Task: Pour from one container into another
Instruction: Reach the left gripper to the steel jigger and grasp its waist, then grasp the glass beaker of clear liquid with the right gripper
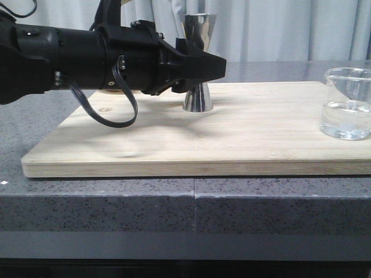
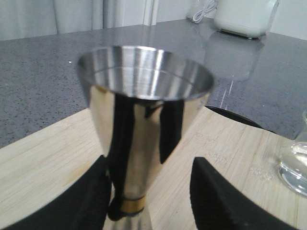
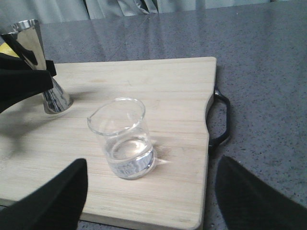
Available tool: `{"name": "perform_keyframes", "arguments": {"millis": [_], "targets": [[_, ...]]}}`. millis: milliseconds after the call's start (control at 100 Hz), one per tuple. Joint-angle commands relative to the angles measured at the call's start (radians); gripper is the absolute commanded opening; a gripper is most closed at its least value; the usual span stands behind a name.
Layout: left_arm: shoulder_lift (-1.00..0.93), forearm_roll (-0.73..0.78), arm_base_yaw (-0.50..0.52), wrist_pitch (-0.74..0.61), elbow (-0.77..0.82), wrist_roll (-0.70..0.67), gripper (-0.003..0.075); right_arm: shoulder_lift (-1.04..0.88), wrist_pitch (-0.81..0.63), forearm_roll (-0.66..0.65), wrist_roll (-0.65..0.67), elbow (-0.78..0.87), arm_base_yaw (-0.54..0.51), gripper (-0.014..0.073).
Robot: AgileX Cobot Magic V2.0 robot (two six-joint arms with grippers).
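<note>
Beaker (image 3: pixel 125 139), part-filled with clear liquid, stands on the wooden board (image 1: pixel 243 139) ahead of the right fingers (image 3: pixel 148 201), which are spread wide and empty. Farther off, the jigger (image 2: pixel 144 129) stands upright between the open left fingers (image 2: pixel 153 196); contact unclear.

It looks like a home kitchen or a mock-up of one. A speckled grey stone countertop (image 1: pixel 116 202) runs the width of the room, with a bamboo cutting board (image 1: pixel 243 139) laid on it, its black handle (image 3: pixel 221 117) at the right end. Pale curtains (image 1: pixel 278 29) hang along the far side. On the far counter sits a white appliance (image 2: pixel 244 17) with a cable (image 2: pixel 204 9) beside it.
</note>
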Motion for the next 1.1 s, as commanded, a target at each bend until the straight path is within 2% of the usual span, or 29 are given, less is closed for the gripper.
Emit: {"name": "perform_keyframes", "arguments": {"millis": [0, 800, 960, 1090], "targets": [[-0.042, -0.026, 0.001, -0.072, -0.028, -0.008, 0.0304, 0.014, -0.082, -0.012, -0.003, -0.024, 0.003, 0.0503], [-0.042, -0.024, 0.001, -0.078, -0.028, -0.005, 0.0051, 0.014, -0.036, -0.014, -0.003, -0.024, 0.006, 0.0503], [-0.044, -0.008, 0.001, -0.082, -0.028, -0.005, 0.0038, 0.014, -0.034, -0.021, -0.003, -0.024, 0.035, 0.0503], [-0.062, -0.003, -0.001, -0.086, -0.035, -0.06, 0.0038, 0.014, -0.036, -0.053, -0.003, -0.024, 0.056, 0.0503]]}}
